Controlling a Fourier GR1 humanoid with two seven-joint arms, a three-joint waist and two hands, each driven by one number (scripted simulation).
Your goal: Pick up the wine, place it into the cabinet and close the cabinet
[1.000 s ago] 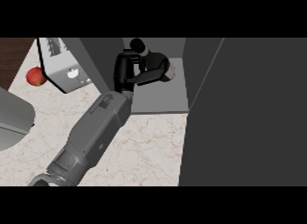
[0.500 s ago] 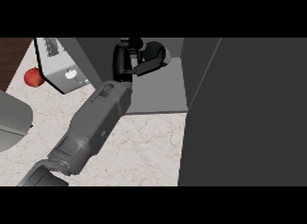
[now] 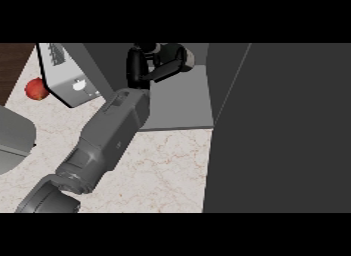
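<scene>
My left forearm (image 3: pixel 111 135) comes in from the lower left and reaches into the open cabinet (image 3: pixel 182 107). My left hand (image 3: pixel 142 65) is deep inside, near the back, above the grey shelf floor. Its fingers (image 3: pixel 169 69) are curled round the wine bottle (image 3: pixel 184 56). Only a small pale part of the bottle shows at the hand's right; the rest is hidden by the hand. The cabinet's dark door (image 3: pixel 289 130) stands open and fills the right side of the view. My right hand does not show.
A white toaster (image 3: pixel 69 80) stands left of the cabinet, with a red apple (image 3: pixel 35 89) beside it. A grey rounded object (image 3: pixel 4 140) sits at the left edge. Marble counter (image 3: pixel 163 170) lies in front of the cabinet.
My left arm has pushed farther into the cabinet, carrying the hand and bottle toward the back. The apple and toaster have not moved.
</scene>
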